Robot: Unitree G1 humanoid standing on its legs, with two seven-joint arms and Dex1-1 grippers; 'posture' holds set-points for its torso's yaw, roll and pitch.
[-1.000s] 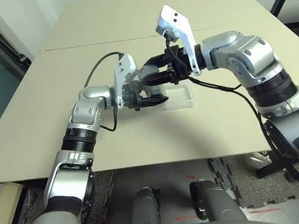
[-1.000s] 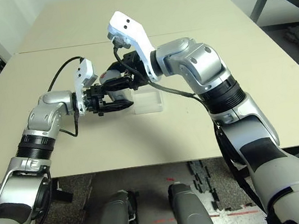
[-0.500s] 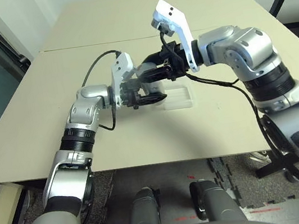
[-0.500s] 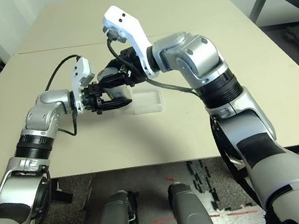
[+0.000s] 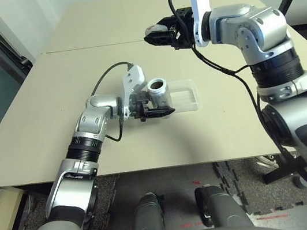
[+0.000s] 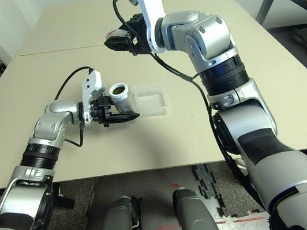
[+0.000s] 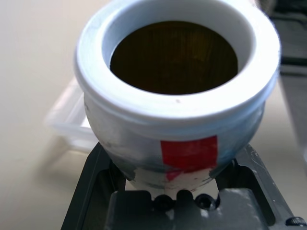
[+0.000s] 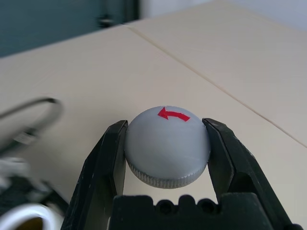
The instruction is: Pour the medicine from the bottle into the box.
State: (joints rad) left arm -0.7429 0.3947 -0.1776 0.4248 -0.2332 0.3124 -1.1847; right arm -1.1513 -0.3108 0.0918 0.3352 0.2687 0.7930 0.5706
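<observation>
Lifted away from the bottle (image 5: 159, 95), the right jaws (image 8: 165, 153) have risen beyond the left ones and carry the round grey cap (image 8: 167, 143) with them; a moment ago they were right over the bottle's top. Its mouth is now bare, so the opening step looks finished and pouring can probably follow.

The left jaws (image 7: 170, 177) are closed around the bottle's body below the white rim, holding it roughly upright, while the right jaws grip the cap between their two fingers. Just beyond the left jaws' tips, on the counter (image 5: 175, 141), sits the clear plastic box (image 5: 184, 96). No pill can be made out through the dark mouth. Tipping the bottle too early or short of the box could spill the medicine.

Counted: one bottle, one cap, one box.
</observation>
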